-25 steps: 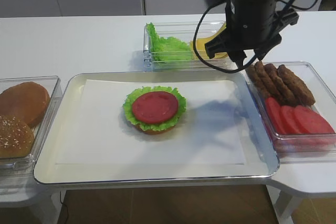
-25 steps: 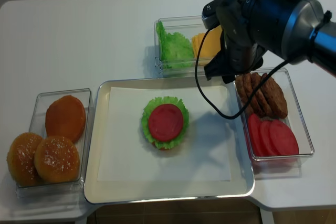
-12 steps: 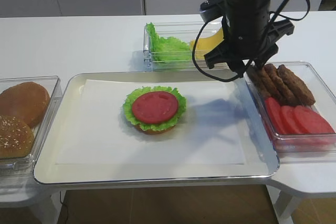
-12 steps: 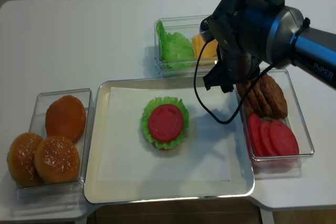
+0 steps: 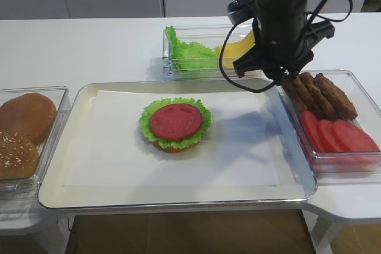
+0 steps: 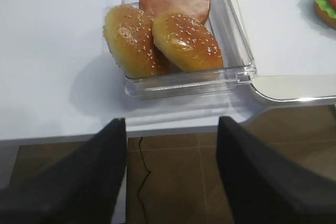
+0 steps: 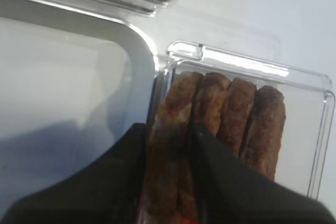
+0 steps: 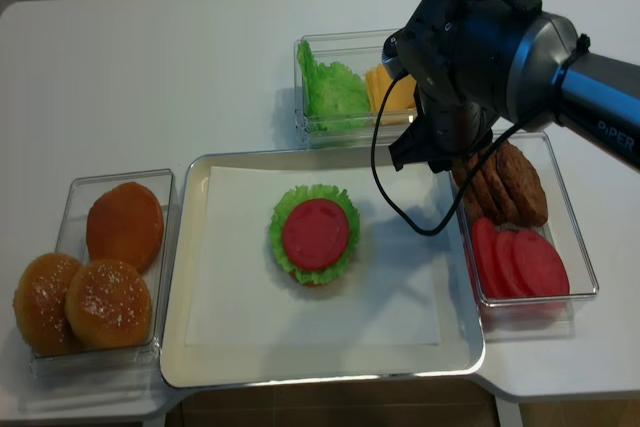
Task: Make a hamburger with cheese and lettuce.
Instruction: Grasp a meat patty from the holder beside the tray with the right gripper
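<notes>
The hamburger [image 5: 175, 124] [image 8: 315, 235] sits mid-tray: bun base, green lettuce rim, red tomato slice on top. Pale-yellow cheese [image 5: 238, 49] [image 8: 385, 87] lies in the back box beside loose lettuce [image 5: 190, 55]. My right gripper [image 7: 169, 150] is down in the patty box, shut on the leftmost brown patty [image 7: 176, 114], one finger against each of its sides. From above, the dark right arm [image 5: 280, 28] [image 8: 455, 77] hides those fingers. My left gripper [image 6: 173, 171] hangs open and empty beyond the table's front edge, near the bun box.
Other patties [image 5: 324, 94] [image 8: 510, 182] and tomato slices [image 5: 336, 135] [image 8: 520, 259] share the right box. Buns [image 6: 178, 40] [image 8: 100, 267] fill the left box. The steel tray [image 5: 178, 201] carries white paper. A black cable loops under the right arm.
The right arm, already over the patty box, lowered. Its jaws narrowed onto the leftmost patty. The left gripper shows no earlier frame.
</notes>
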